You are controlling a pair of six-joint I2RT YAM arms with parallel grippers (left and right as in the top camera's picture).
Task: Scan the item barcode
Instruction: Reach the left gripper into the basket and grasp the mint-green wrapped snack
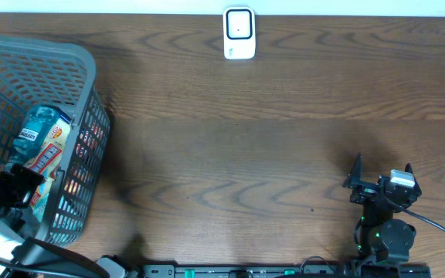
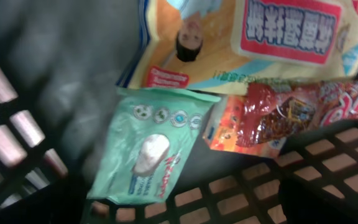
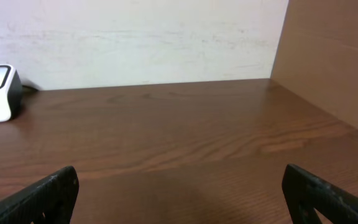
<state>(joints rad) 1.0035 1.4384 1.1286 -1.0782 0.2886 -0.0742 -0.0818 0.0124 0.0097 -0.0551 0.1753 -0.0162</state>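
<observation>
down in the basket [image 1: 83, 73] at the table's left, your left gripper [image 1: 15, 185] hung wide and empty over the green packet [image 2: 148, 149], just beside the red packet [image 2: 291, 115], so a loose pinch could have dragged both up, while your right gripper [image 1: 382, 177] stood wide and empty.

Dark wooden table [image 1: 284, 154] meets a white wall [image 3: 135, 37].

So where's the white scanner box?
In the overhead view, the small white plastic scanner sits at the brown wooden table's far edge, right of the grey mesh basket.
</observation>
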